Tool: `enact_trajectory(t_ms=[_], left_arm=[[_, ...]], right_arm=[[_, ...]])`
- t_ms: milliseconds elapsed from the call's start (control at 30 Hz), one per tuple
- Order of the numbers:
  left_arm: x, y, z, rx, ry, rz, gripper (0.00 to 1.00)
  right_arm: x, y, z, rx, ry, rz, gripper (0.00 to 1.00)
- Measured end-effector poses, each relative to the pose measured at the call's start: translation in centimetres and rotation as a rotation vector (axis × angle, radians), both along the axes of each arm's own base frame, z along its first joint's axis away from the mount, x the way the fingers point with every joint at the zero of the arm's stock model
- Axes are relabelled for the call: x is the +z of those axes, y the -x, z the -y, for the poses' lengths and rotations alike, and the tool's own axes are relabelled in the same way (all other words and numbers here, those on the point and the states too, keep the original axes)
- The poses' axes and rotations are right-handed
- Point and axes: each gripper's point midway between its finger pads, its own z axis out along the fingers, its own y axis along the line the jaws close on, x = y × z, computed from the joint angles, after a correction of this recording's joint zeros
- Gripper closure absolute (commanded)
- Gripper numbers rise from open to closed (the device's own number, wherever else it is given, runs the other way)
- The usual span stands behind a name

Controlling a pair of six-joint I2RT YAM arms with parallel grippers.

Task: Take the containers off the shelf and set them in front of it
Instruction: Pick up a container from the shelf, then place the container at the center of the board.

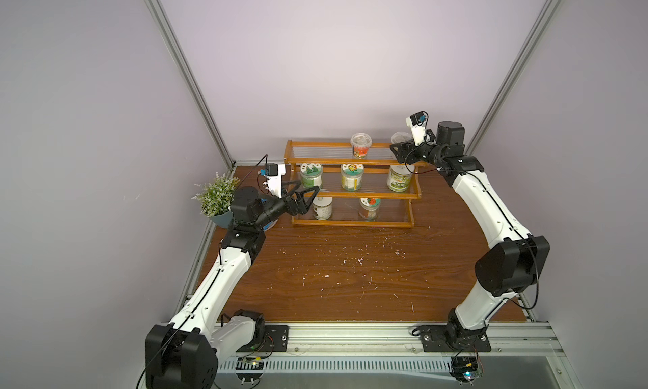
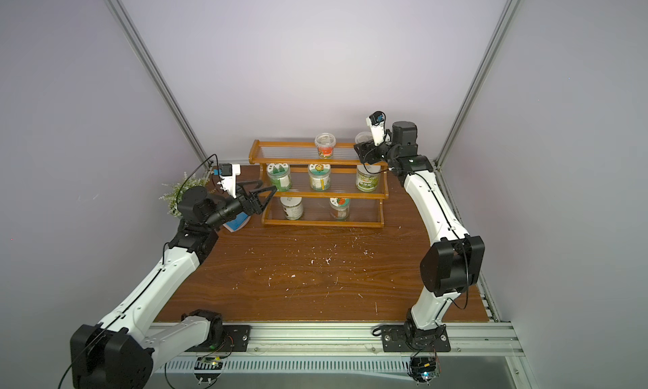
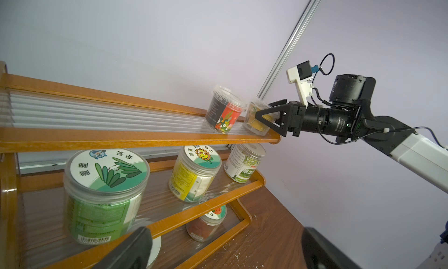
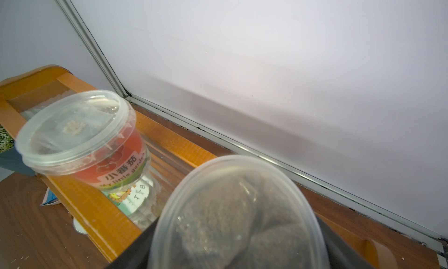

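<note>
All 7 containers are seen on the shelf (image 1: 350, 224), which is set against the far edge of the worktop (image 1: 350, 282). None has yet been placed in front of it, so the task is judged to be at its very start.

The 1st pick is being attempted at the right end of the top tier, where a short clear-lidded cup (image 3: 254, 124) is bracketed by the right gripper (image 3: 260, 112). Its fingers are held on either side of the cup, but whether they already press on it cannot be told. The cup appears to rest on the ribbed plastic. Just beside it on the same tier, a red-labelled cup (image 1: 361, 147) is left untouched.

On the middle tier 3 jars are lined up: a green picture-lidded jar (image 1: 310, 175) at the left, a sunflower-lidded jar (image 1: 352, 177) in the middle and a green-labelled jar (image 1: 399, 178) at the right. On the bottom tier a white-lidded jar (image 1: 322, 208) and a small picture-lidded jar (image 1: 369, 208) are kept.

The left gripper (image 1: 308, 191) is held at the left end of the shelf, near the green picture-lidded jar, with its fingers spread wide and nothing between them. A potted plant (image 1: 217, 198) is seen at the far left corner of the worktop. If the cup is secured, 6 more removals are judged to remain after it.
</note>
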Motion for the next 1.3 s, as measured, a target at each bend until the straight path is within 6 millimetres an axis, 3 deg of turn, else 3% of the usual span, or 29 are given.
enact_trajectory(t_ms=[200, 500, 667, 800, 1033, 1300], left_arm=[[0.0, 0.0, 0.0, 0.000, 0.000, 0.001, 0.00], [-0.2, -0.2, 0.0, 0.000, -0.001, -0.004, 0.00], [-0.7, -0.5, 0.1, -0.001, -0.003, -0.018, 0.00], [-0.9, -0.6, 0.1, -0.001, -0.004, -0.022, 0.00], [-0.9, -0.6, 0.2, -0.003, -0.004, -0.022, 0.00], [-1.2, -0.5, 0.2, -0.008, -0.002, -0.031, 0.00]], right_arm=[[2.1, 2.6, 0.2, 0.008, 0.000, 0.033, 0.18], [5.6, 10.5, -0.1, 0.056, -0.010, 0.118, 0.18], [5.0, 14.7, -1.0, 0.110, -0.017, 0.127, 0.18], [1.9, 17.9, -2.6, 0.173, -0.014, 0.086, 0.18], [-6.7, 22.2, -4.1, 0.240, -0.018, -0.034, 0.19], [-16.7, 24.3, -5.2, 0.239, -0.010, -0.142, 0.19]])
